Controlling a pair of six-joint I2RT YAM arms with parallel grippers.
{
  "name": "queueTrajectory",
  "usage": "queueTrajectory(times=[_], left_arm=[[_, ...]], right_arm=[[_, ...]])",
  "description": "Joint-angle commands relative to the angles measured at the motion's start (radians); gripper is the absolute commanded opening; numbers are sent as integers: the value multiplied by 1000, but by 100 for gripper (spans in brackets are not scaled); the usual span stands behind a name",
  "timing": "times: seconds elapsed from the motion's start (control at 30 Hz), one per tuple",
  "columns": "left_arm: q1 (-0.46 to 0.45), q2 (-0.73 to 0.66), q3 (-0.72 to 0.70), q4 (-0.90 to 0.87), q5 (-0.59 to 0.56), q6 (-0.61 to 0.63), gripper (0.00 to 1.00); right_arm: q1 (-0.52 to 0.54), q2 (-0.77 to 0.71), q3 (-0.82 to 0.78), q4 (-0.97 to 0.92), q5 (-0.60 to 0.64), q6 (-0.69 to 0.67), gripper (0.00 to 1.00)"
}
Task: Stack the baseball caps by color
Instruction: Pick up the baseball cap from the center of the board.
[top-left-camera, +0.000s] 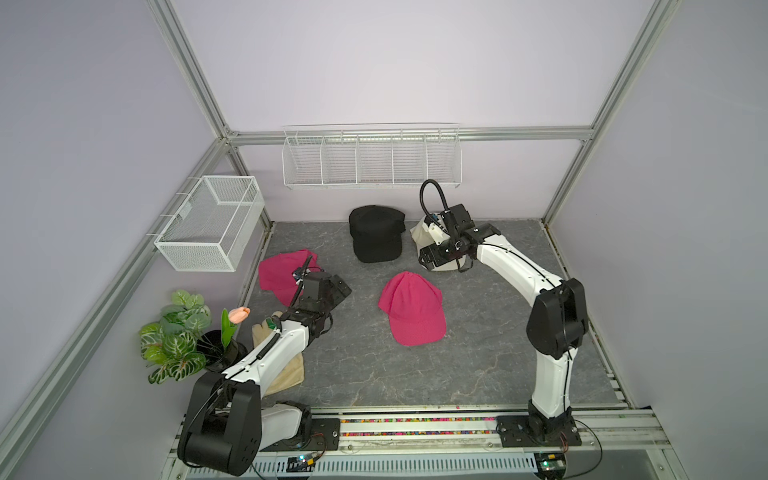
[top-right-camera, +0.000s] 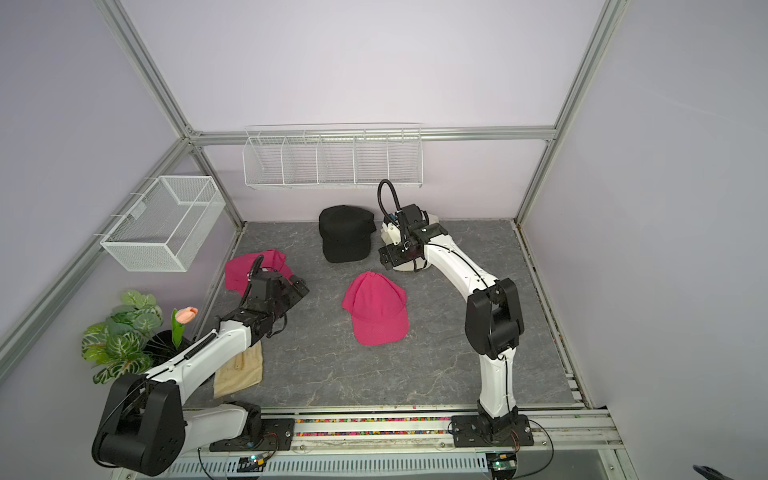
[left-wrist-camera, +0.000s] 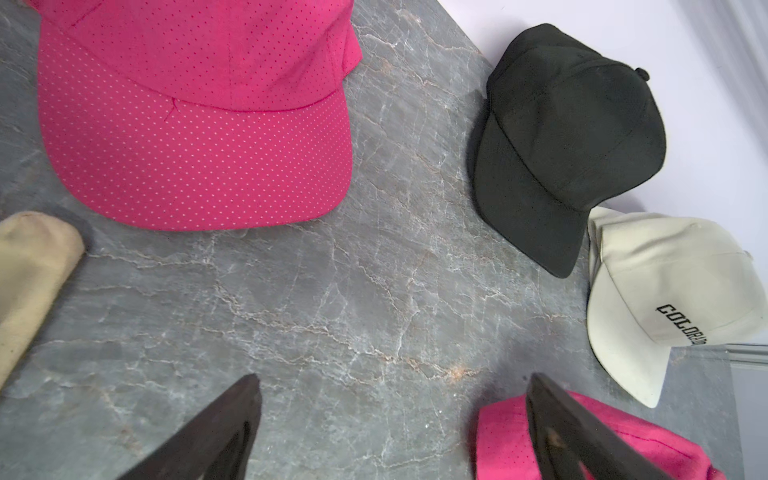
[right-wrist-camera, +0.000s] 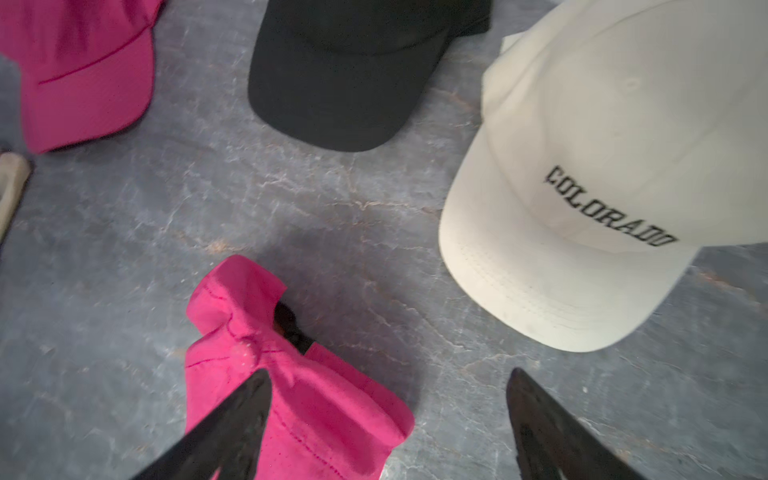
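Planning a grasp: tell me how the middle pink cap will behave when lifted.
The middle pink cap probably flops at the crown, which lies creased. Its flat brim looks stiffer. Perforated fabric suggests lightness.

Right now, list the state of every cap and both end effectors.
left end effector, open, empty.
right end effector, open, empty.
middle pink cap, crown up, unstacked.
left pink cap, crown up, unstacked.
black cap, crown up, ungripped.
cream cap, crown up, ungripped, beside black cap.
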Motion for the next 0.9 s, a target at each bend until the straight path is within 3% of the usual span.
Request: queueTrajectory(times=[0.0, 0.1, 0.2, 0.27, 0.43, 0.6, 0.87], left_arm=[[4, 12, 6, 59, -33, -44, 100], [6, 23, 8, 72, -65, -79, 100], [8, 39, 5, 85, -95, -110, 100], [21, 51, 4, 101, -102, -112, 100], [84, 95, -4, 171, -69, -158, 100], [106, 171, -35, 319, -65, -221, 100], [135, 342, -109, 607, -43, -402, 95]], right_arm=[[6, -135, -193, 323, 200, 76, 89], [-2, -246, -389, 571, 252, 103, 89], [-20, -301, -499, 702, 280, 142, 89], [-35, -306, -525, 711, 312, 162, 89], [-72, -322, -566, 694, 237, 199, 89], [-115, -381, -633, 738, 189, 303, 89], [-151, -482, -750, 851, 108, 304, 89]])
